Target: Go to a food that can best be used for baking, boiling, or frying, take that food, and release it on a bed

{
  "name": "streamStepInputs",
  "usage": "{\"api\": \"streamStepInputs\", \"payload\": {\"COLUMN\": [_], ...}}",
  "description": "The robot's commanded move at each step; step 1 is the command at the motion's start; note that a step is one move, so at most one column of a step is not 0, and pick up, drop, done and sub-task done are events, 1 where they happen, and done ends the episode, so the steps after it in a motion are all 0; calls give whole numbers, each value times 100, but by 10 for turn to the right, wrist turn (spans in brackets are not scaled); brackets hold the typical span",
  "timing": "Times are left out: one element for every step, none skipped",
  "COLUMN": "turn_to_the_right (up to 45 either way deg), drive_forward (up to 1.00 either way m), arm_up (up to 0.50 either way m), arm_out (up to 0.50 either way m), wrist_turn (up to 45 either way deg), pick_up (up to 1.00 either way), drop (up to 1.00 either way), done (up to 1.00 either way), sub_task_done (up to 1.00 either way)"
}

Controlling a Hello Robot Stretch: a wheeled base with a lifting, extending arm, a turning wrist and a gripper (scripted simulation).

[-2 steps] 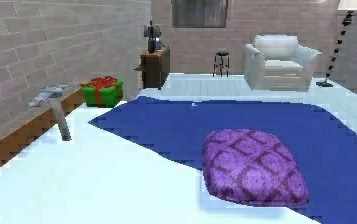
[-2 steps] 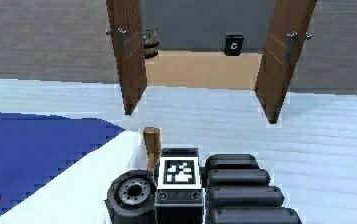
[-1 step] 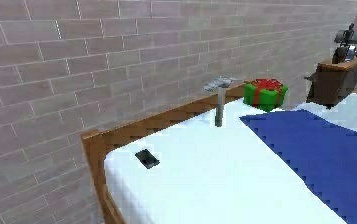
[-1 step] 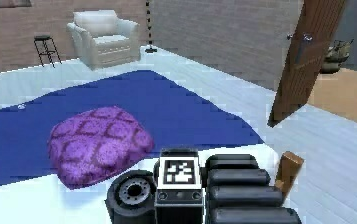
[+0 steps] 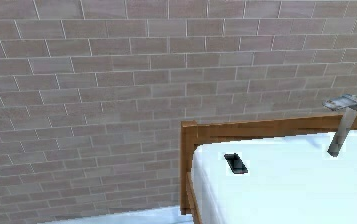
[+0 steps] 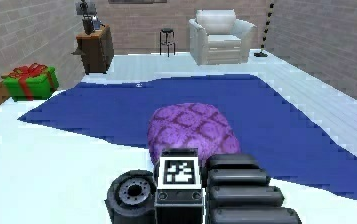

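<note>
Clearly, the arm lies low over the floor, close to a purple pillow on the blue rug. Left of its white marker sits the dark body of the fingers. Their tips are unclear, so I cannot tell if they grasp anything. In the forward view, a small dark flat thing lies on the bed beside a brick wall.

Navy rug; purple patterned pillow
</note>
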Motion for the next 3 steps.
{"api": "streamStepInputs", "payload": {"turn_to_the_right": [0,0,0], "drive_forward": [0,0,0], "arm_up": [0,0,0], "arm_out": [48,0,0], "wrist_turn": [0,450,450], "pick_up": [0,0,0], "drop": [0,0,0], "done": [0,0,0], "sub_task_done": [0,0,0]}}
